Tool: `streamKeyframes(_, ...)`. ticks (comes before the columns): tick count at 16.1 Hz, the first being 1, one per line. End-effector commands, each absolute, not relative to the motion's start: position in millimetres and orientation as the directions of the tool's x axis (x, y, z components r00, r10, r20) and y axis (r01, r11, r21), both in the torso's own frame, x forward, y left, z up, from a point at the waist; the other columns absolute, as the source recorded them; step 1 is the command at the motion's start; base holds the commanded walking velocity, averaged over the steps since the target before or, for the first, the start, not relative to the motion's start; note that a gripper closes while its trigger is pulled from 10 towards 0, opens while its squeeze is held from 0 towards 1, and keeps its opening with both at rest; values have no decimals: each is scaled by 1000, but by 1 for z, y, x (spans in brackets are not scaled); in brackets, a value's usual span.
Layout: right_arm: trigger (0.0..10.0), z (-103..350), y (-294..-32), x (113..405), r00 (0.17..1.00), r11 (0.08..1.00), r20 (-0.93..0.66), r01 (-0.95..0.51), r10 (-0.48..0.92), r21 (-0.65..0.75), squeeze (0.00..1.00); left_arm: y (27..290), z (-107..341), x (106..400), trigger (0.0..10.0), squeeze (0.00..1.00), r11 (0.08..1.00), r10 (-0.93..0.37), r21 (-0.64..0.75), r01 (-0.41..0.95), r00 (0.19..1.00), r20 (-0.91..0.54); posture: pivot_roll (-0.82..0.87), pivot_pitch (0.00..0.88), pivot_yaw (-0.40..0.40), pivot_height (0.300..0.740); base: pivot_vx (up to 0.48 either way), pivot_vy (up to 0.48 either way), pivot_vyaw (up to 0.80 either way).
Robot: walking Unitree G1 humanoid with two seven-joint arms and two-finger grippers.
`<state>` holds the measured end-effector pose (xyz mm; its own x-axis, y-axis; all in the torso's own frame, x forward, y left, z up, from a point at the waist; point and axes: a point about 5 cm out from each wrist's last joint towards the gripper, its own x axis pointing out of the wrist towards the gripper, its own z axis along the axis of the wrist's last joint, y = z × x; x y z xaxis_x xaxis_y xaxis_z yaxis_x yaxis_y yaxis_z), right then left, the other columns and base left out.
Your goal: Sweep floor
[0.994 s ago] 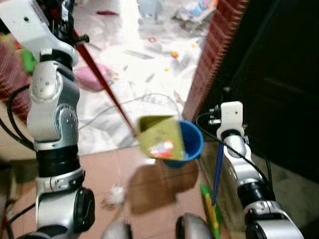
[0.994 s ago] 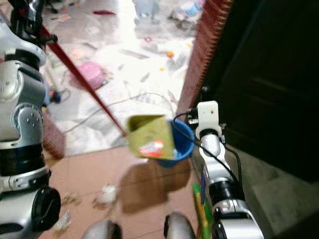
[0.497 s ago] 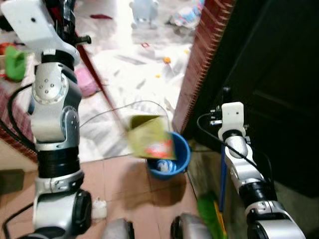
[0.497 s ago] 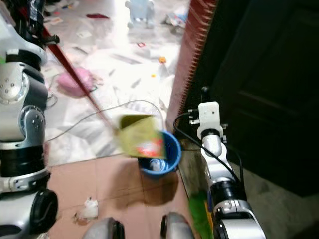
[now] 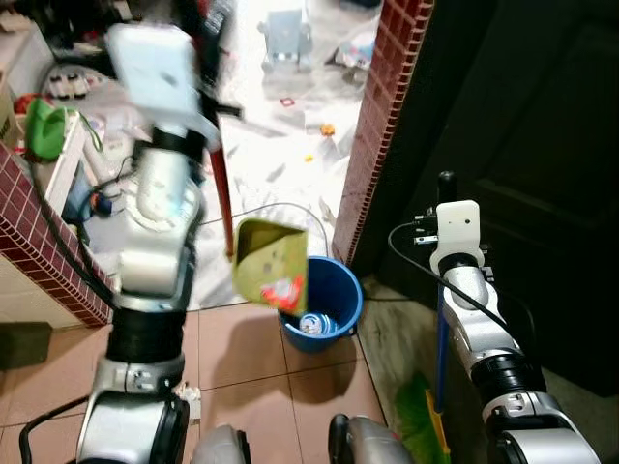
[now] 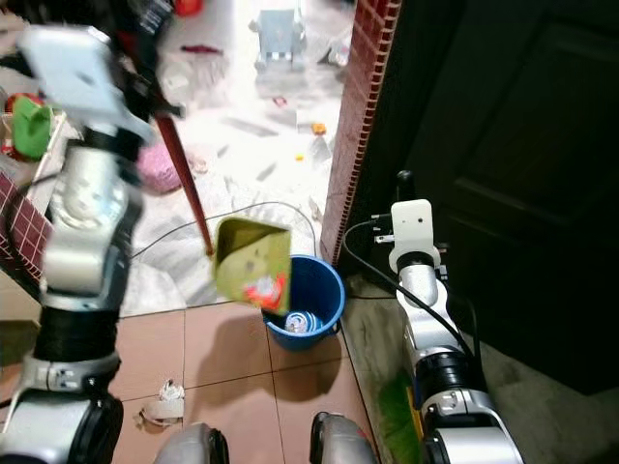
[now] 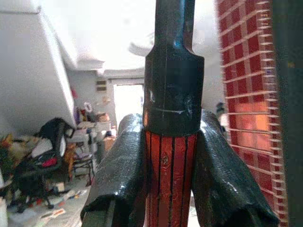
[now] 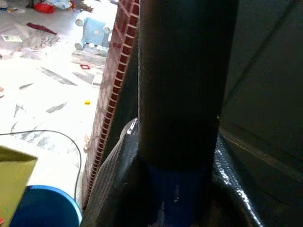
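Note:
A yellow-green dustpan (image 5: 269, 263) hangs tilted over the blue bucket (image 5: 350, 286), with red and white litter at its lower lip. Its red handle (image 5: 221, 198) rises steeply to my raised, blurred left arm. My left gripper (image 7: 171, 189) is shut on that red handle just below its black cap. My right gripper (image 8: 177, 189) is shut on the broom handle (image 5: 440, 338), which is blue with a black top and stands upright by the dark door. The green bristles (image 5: 418, 416) rest on the floor by my right foot. A small bottle (image 5: 311, 324) lies in the bucket.
A red brick pillar (image 5: 382, 126) rises right behind the bucket, with a dark door (image 5: 542, 145) to its right. A low brick wall (image 5: 48, 242) is at the left. A cable (image 5: 290, 208) loops over the littered white floor beyond. Crumpled paper (image 6: 164, 406) lies on the tiles by my left foot.
The whole view has shifted and pulled back. My left arm has swung sideways, so the red handle stands steeper. The dustpan stays over the bucket. The right arm holds still.

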<state>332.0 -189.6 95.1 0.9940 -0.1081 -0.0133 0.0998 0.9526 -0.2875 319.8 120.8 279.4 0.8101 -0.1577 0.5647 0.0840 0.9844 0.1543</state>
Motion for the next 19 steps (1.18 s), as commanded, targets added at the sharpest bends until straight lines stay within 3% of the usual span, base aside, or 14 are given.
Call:
streamKeyframes(1, 10000, 104, -193, 334, 993, 949, 21, 114, -112, -295, 0, 102, 287, 308, 10000, 0, 957, -280, 246, 157, 729, 625, -50, 77, -24, 740, 0, 0, 0)
streamKeyframes(3, 10000, 104, -193, 334, 993, 949, 21, 113, -112, -296, 0, 86, 288, 301, 10000, 0, 914, -399, 328, 239, 677, 618, -50, 79, -24, 740, 0, 0, 0)
streamKeyframes(11, 10000, 104, -192, 336, 994, 949, 22, 109, -107, -296, 0, 43, 285, 279, 10000, 0, 797, -604, 448, 406, 539, 587, -46, 77, -26, 740, 0, 0, 0)
streamKeyframes(14, 10000, 104, -192, 336, 994, 949, 23, 108, -106, -295, 0, 62, 304, 291, 10000, 0, 885, -466, 357, 300, 590, 659, -47, 77, -25, 740, 0, 0, 0)
streamKeyframes(17, 10000, 104, -192, 336, 994, 950, 20, 105, -103, -295, 0, 101, 338, 303, 10000, 0, 976, -218, 169, 137, 627, 748, -44, 74, -32, 740, 0, 0, 0)
streamKeyframes(19, 10000, 102, -190, 336, 995, 950, 14, 95, -95, -297, 0, 133, 357, 308, 10000, 0, 991, -66, 122, -51, 614, 787, -37, 72, -38, 740, 0, 0, 0)
